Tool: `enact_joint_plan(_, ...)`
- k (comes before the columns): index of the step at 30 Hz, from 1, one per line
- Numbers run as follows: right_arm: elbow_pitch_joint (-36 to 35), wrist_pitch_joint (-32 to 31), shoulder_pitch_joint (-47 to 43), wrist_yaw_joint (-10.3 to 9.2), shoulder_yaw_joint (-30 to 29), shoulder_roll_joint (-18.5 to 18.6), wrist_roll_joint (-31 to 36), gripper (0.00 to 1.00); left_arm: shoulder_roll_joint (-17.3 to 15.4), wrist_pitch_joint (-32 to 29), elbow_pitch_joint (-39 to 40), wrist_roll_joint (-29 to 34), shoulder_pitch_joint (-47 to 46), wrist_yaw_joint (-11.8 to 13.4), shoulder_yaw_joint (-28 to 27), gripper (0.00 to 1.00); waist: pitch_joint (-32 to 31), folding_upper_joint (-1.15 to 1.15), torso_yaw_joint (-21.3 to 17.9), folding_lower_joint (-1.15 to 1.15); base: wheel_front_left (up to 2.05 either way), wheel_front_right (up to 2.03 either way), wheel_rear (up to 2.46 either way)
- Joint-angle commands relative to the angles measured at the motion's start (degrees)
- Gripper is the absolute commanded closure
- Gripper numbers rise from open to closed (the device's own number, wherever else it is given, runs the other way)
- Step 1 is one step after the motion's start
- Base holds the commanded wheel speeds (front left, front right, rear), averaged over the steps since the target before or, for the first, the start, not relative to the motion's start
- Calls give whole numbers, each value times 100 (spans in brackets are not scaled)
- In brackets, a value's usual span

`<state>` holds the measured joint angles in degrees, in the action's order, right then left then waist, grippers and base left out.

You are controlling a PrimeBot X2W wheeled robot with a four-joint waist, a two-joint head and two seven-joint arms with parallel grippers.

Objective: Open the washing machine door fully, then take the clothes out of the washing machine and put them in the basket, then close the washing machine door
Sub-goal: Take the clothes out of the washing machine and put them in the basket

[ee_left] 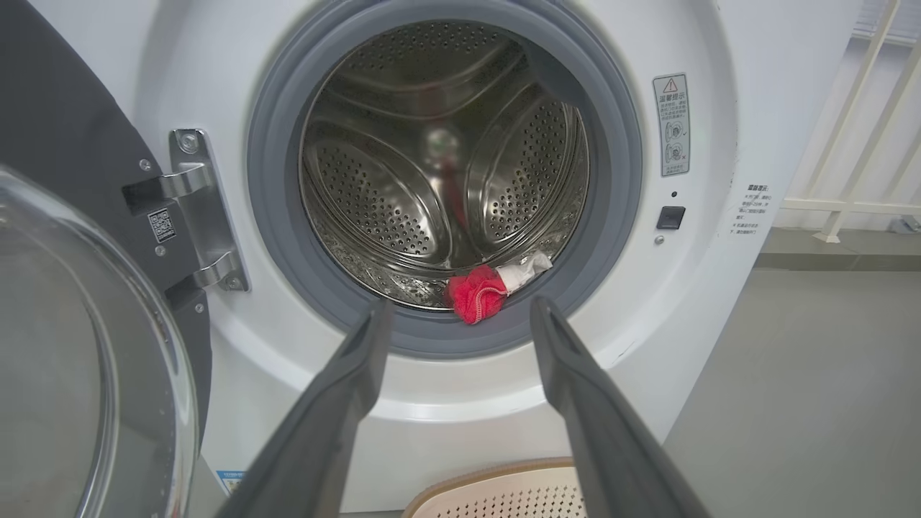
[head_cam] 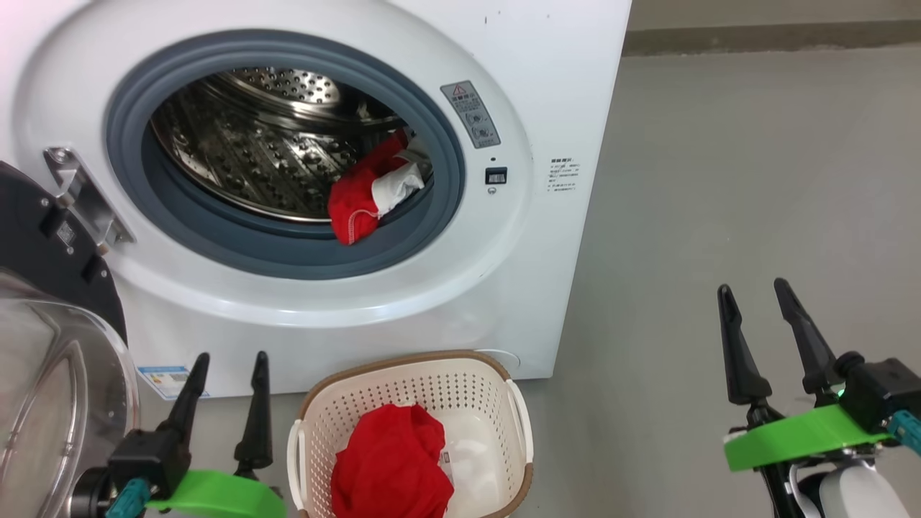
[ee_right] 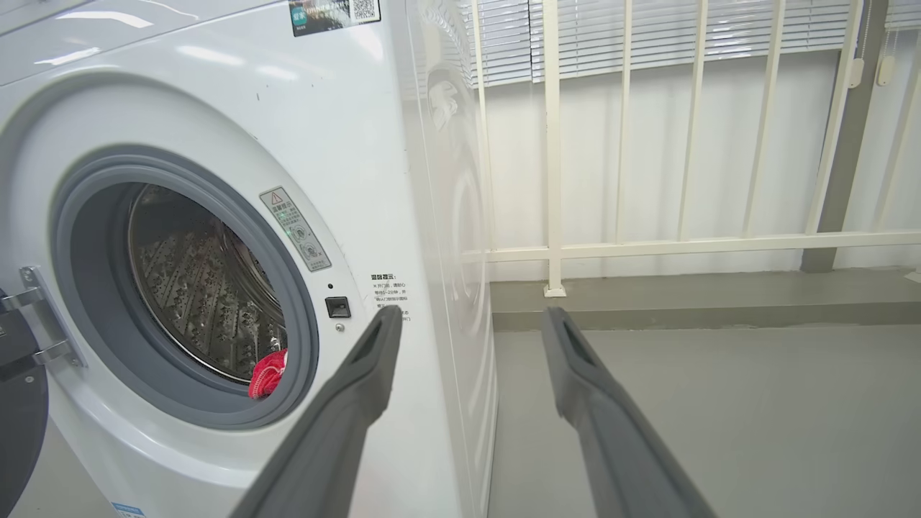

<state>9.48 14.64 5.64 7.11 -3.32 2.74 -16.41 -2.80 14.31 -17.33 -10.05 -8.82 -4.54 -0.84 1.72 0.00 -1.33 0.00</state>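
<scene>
Head view: clothes (head_cam: 356, 205) in washing machine (head_cam: 561, 72) & basket (head_cam: 410, 388).

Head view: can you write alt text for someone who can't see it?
A white washing machine, door swung open at left, has a red and white garment low in the drum. A cream basket below holds a second red garment; the left gripper and right gripper flank it, open and empty.
</scene>
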Motion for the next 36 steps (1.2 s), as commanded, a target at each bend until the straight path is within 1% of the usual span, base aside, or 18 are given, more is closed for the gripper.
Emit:
enact_joint_plan(1,-150,36,-24,37,83,14,100,0,-128,69,210,74,-10,13,-254,0,-64,0,-2,0,0,0,0)
enact_joint_plan(10,-166,36,-123,37,38,14,159,0,-114,69,312,140,192,-60,-387,0,-159,0,3,0,0,0,0)
enact_joint_plan(29,-171,36,-204,37,54,14,138,0,-61,69,271,222,233,-150,-505,0,-191,0,-25,0,0,0,0)
enact_joint_plan(36,-173,36,-211,37,60,14,128,0,-42,69,370,260,306,-91,-443,0,-191,0,-12,0,0,0,0)
